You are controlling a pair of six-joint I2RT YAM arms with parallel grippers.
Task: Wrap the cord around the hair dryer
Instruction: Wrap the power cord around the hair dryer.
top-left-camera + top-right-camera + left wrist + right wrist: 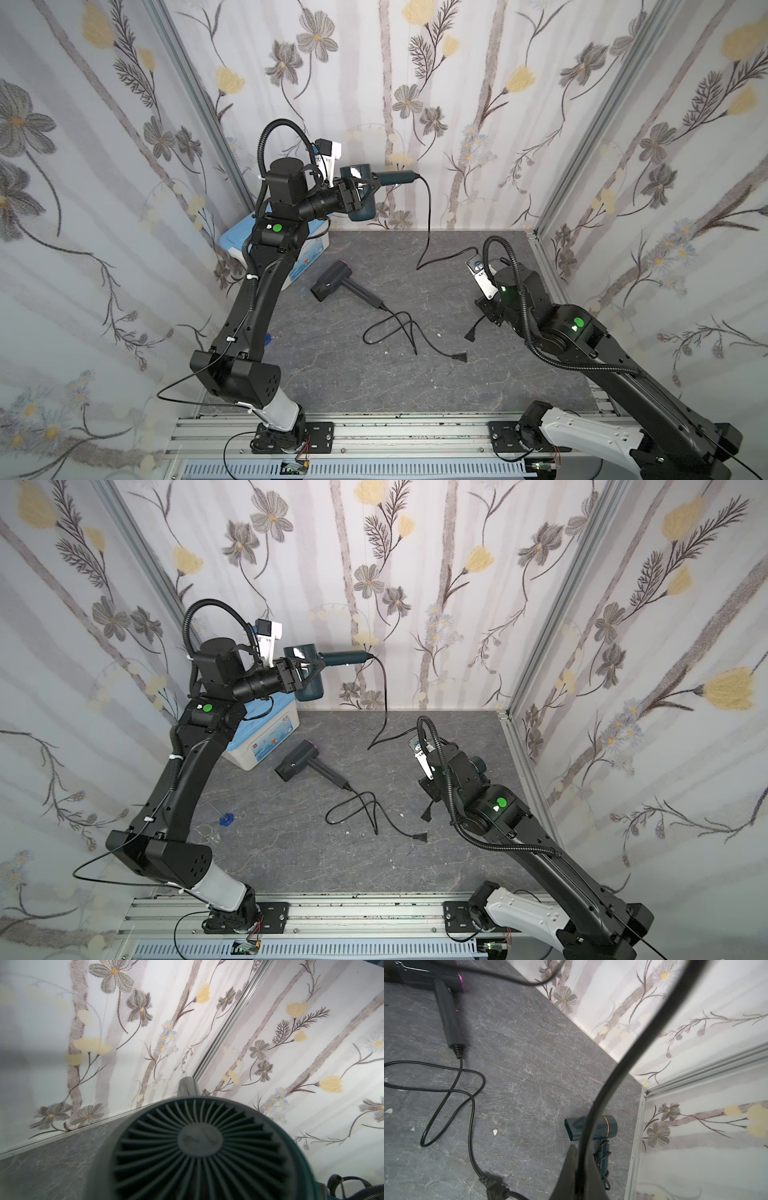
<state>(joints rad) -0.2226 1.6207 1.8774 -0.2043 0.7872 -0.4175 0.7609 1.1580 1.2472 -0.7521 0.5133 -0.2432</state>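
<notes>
Now the left tool (368,189) clenches the dark teal plastic hair dryer (361,214) aloft, upper middle in both top views. The right tool (579,1158), clenched on its thin black cord (429,216), should keep it taut while circling the handle (395,178).

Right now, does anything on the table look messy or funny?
Yes. The black hair dryer with the pink ring lies on the grey stone-look table, its black cord sprawled in loose crossing loops, unwrapped. A few small white crumbs lie scattered nearby.
</notes>
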